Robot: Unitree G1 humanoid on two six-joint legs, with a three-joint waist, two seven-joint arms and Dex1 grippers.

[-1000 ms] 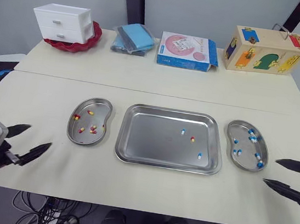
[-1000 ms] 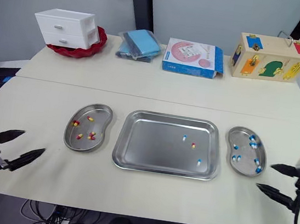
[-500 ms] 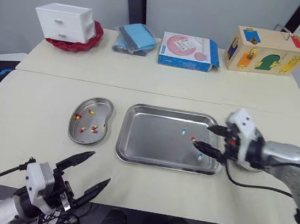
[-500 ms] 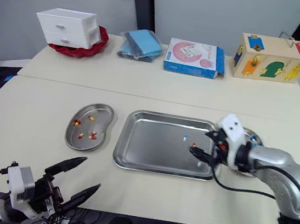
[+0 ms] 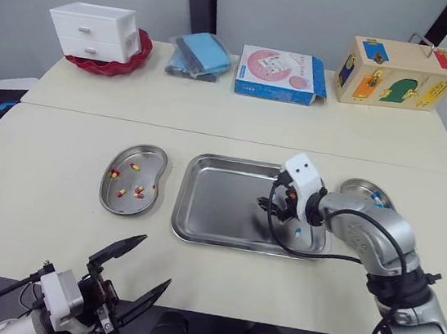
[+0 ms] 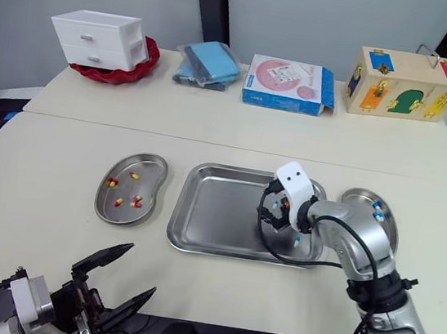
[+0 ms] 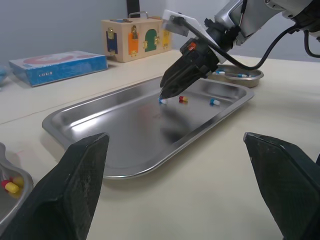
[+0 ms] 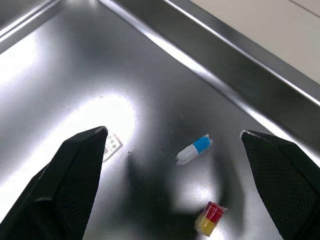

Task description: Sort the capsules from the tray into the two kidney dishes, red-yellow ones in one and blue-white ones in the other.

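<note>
Three capsules are lying in the tray [image 5: 219,203]. One blue-white capsule [image 8: 194,149] is sitting between the widely spread fingers [image 8: 75,175] of the right gripper [image 8: 173,132], touching neither. A red-yellow capsule [image 8: 208,219] is lying just beside it, and a second blue-white capsule [image 5: 297,232] is resting near the tray's right rim.

The left kidney dish [image 5: 146,161] is holding several red-yellow capsules [image 5: 138,193]. The right kidney dish [image 5: 357,189], partly hidden behind the right arm, is holding blue-white capsules [image 6: 378,209].

The right wrist view is giving the gap between the capsule and the fingers. The left wrist view is showing the right gripper from the side, angled down with its tips at the tray floor.

The left gripper [image 5: 156,260] is hovering off the table's [image 5: 36,216] near edge, well apart from the tray, its fingers spread wide and holding nothing.
</note>
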